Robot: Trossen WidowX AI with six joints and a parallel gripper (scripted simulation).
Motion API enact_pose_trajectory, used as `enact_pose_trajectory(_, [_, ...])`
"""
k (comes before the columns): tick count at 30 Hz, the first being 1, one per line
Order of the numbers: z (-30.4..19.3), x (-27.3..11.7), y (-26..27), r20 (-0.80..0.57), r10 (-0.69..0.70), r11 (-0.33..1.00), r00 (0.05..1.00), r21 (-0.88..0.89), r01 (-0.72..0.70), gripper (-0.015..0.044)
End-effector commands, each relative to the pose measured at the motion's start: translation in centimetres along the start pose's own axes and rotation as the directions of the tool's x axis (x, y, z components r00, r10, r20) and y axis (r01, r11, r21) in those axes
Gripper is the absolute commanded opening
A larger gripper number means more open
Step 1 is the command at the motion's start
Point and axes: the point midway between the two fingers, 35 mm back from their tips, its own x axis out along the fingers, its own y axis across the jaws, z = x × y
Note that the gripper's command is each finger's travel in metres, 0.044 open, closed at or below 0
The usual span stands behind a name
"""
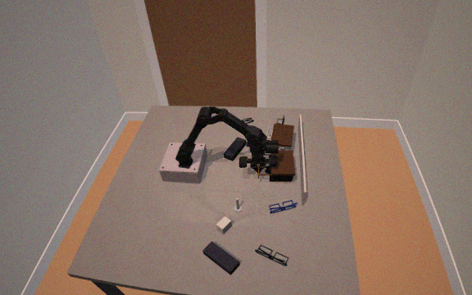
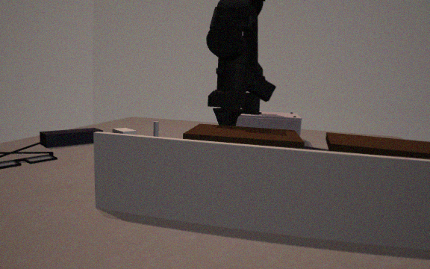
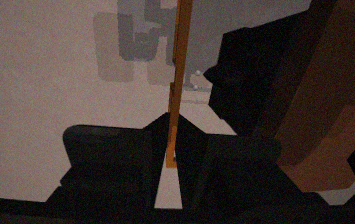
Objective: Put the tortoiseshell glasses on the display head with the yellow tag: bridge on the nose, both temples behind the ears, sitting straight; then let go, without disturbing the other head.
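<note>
My gripper (image 1: 258, 167) (image 2: 227, 122) (image 3: 171, 117) is shut on the tortoiseshell glasses (image 1: 259, 171) (image 3: 181, 55), whose front is seen edge-on in the wrist view. They are held in front of the nearer display head (image 1: 282, 165) (image 2: 237, 134) (image 3: 258, 75), black with a brown top. One temple reaches toward that head's side in the top view. The far temple and any contact are hidden. The other display head (image 1: 283, 134) (image 2: 387, 145) stands farther back, with a pale frame around it. No yellow tag is visible on either head now.
A long upright panel (image 1: 303, 156) (image 2: 275, 198) stands behind both heads. Blue glasses (image 1: 283, 206), black glasses (image 1: 272, 255) (image 2: 4, 164), a white block (image 1: 224, 224) (image 2: 125, 130), a peg (image 1: 238, 205) (image 2: 156, 128) and dark cases (image 1: 221, 257) (image 1: 234, 148) are on the table.
</note>
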Motion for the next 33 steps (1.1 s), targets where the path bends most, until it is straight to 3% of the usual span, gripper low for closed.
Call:
enact_pose_trajectory(1, [0.0,0.0,-0.6,-0.002,-0.001,1.0,1.0,0.003,0.001,0.0])
enact_pose_trajectory(33, [0.0,0.4,-2.9,-0.002,-0.003,1.0,1.0,0.003,0.003,0.0])
